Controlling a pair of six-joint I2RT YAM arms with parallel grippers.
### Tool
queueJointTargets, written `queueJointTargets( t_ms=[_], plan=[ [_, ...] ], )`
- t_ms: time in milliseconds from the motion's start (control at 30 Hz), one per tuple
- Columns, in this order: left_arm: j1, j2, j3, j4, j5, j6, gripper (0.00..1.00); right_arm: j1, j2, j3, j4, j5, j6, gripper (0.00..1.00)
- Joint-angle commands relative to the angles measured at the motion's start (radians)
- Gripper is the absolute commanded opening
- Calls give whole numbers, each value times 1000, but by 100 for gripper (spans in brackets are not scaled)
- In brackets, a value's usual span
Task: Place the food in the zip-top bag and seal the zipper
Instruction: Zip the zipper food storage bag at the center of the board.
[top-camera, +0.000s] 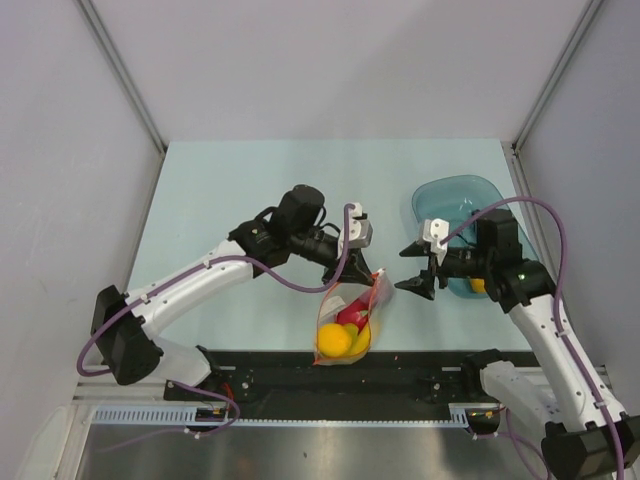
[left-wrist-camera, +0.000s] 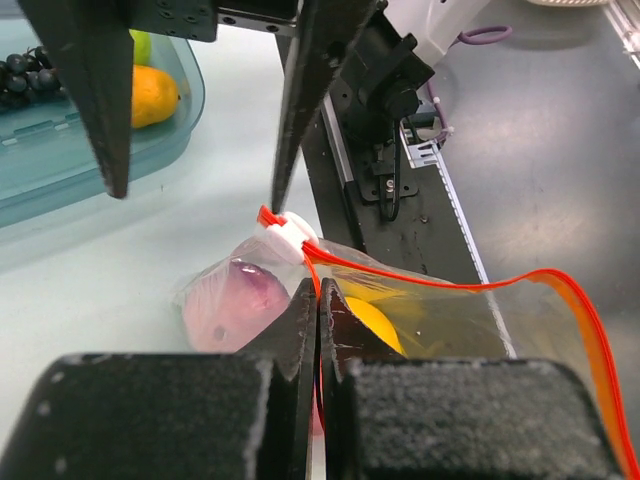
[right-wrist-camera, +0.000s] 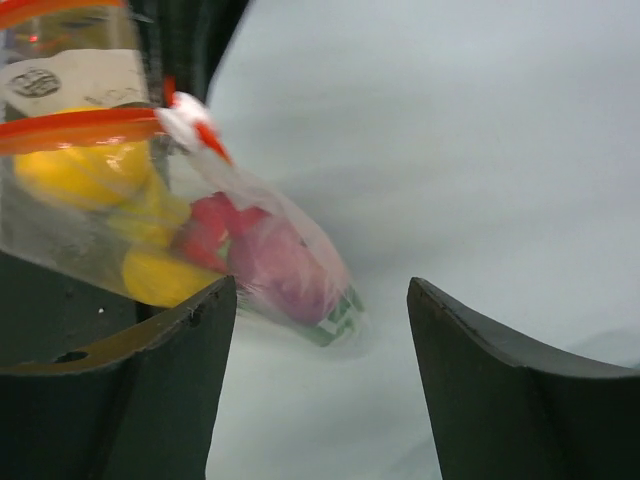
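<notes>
The zip-top bag hangs near the table's front edge with yellow fruits and a red piece inside. My left gripper is shut on the zipper at the bag's mouth, beside the white slider. In the left wrist view a purple ball and a yellow fruit show through the plastic. My right gripper is open and empty, just right of the bag. In the right wrist view the bag lies ahead and to the left of its fingers.
A translucent teal bowl stands at the right, under my right arm. It holds an orange fruit, a green piece and dark grapes. A black rail runs along the near table edge below the bag.
</notes>
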Motion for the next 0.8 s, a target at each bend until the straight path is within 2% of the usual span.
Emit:
queueJointTargets(
  t_ms=[0, 133, 267, 367, 467, 500, 567, 600, 633, 733, 767],
  plan=[
    [-11, -24, 1, 45, 57, 55, 0, 27, -6, 76, -55, -156, -161, 71],
    [-19, -11, 2, 31, 57, 72, 0, 123, 6, 82, 25, -120, -102, 64],
    [-22, -5, 6, 28, 62, 77, 0, 189, 23, 79, 36, -67, -94, 60],
    [-25, -2, 13, 13, 73, 84, 0, 196, 45, 82, 40, -66, -97, 51],
    [-27, -5, 16, 1, 73, 98, 0, 200, 64, 95, 50, -63, -83, 37],
    [-28, -5, 15, -1, 68, 101, 0, 199, 66, 96, 54, -61, -78, 29],
    [-28, -8, 13, -1, 62, 103, 0, 200, 66, 95, 68, -58, -66, 19],
    [-30, -8, 9, 1, 51, 98, 0, 202, 65, 93, 73, -58, -60, 7],
    [-30, -8, 9, 2, 40, 92, 1, 202, 61, 93, 83, -57, -45, 0],
    [-28, -16, 7, 7, -28, 41, 17, 205, 45, 87, 93, -52, -37, 0],
    [-25, -22, 4, 5, -48, 29, 35, 205, 38, 82, 96, -44, -32, 0]
  ],
)
